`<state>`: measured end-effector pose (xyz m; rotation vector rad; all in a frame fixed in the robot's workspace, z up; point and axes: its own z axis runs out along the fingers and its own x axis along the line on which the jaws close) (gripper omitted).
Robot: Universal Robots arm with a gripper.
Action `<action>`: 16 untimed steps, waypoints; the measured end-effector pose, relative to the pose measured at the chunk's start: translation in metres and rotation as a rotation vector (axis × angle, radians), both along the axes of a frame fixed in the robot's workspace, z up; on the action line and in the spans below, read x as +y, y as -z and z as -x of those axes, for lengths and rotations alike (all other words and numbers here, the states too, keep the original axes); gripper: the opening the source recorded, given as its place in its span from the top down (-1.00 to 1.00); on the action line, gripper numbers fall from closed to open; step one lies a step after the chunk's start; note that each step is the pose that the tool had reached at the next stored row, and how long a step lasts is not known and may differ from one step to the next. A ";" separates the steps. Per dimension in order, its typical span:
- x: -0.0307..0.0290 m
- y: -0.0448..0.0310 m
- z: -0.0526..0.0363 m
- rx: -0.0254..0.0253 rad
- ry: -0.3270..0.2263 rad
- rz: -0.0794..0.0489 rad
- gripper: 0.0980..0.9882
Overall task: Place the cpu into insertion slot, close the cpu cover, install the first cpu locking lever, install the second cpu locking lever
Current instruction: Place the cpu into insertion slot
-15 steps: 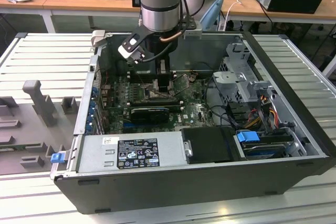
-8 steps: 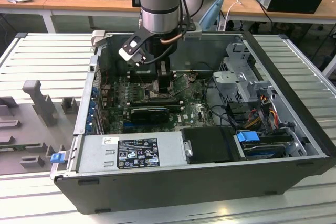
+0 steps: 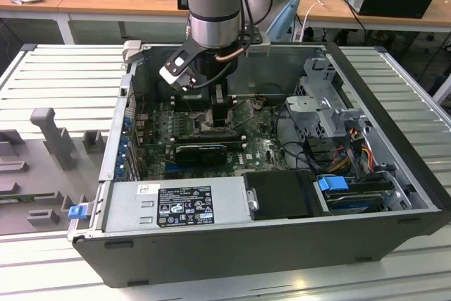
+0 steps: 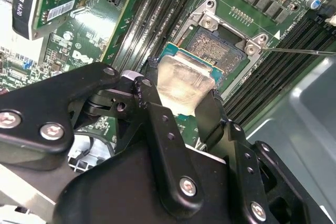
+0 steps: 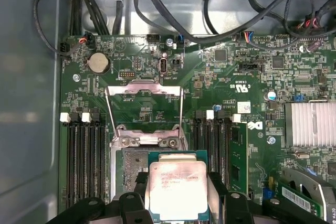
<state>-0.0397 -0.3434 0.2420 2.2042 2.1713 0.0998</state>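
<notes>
My gripper (image 5: 177, 188) is shut on the cpu (image 5: 178, 190), a pale silver square chip with a green rim, one black finger (image 4: 152, 109) on each side. I hold it just beside and partly over the insertion slot (image 4: 216, 45), whose grey-gold pin field (image 5: 131, 167) lies bare. Whether the chip touches the slot I cannot tell. The cpu cover (image 5: 144, 86), a thin metal frame with a large window, is swung open away from the slot. In the exterior view the gripper (image 3: 211, 126) reaches down onto the green board inside the computer case.
Black memory slots (image 5: 84, 161) flank the socket on both sides. A thin metal rod (image 4: 299, 52) sticks out beside the socket. Cables (image 5: 173, 3) hang along the case wall, a finned heatsink (image 5: 310, 124) and a black card (image 3: 203, 149) sit nearby. The case walls (image 3: 394, 125) enclose the board.
</notes>
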 end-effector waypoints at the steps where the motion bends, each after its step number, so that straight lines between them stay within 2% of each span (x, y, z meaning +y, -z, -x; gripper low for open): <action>1: 0.0003 0.0009 0.0000 0.0001 0.000 0.000 0.04; 16: 0.0080 0.0087 0.0002 0.0005 0.000 0.000 0.04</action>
